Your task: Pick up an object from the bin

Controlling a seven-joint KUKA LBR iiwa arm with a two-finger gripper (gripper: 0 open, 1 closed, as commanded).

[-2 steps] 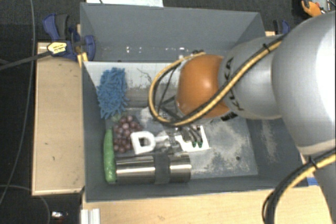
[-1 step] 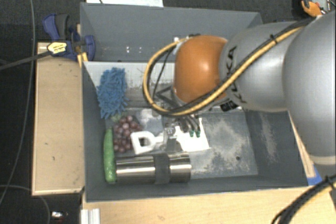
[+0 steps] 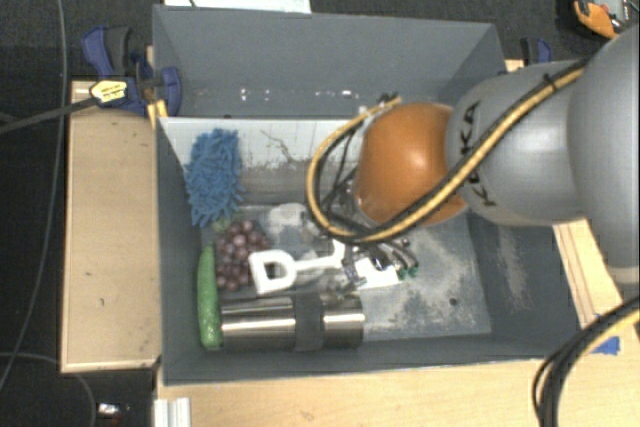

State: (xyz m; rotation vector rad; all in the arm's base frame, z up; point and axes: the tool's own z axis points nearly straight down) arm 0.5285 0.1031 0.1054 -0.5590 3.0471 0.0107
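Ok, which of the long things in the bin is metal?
The cylinder with a black band, along the near wall; the green stick left of it isn't.

Hand (image 3: 364, 268) low by white handled tool (image 3: 272, 271), steel cylinder (image 3: 290, 326) nearby

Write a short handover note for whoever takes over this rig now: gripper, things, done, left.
Gripper: low in the middle of the bin, at the right end of the white plastic piece with a hole; grip cannot be judged.
Things: purple grape bunch left of it, blue fuzzy duster back left, green stick along the left wall, metal cylinder with black band in front.
Done: arm is down in the bin.
Left: lift one thing; nothing is raised yet.
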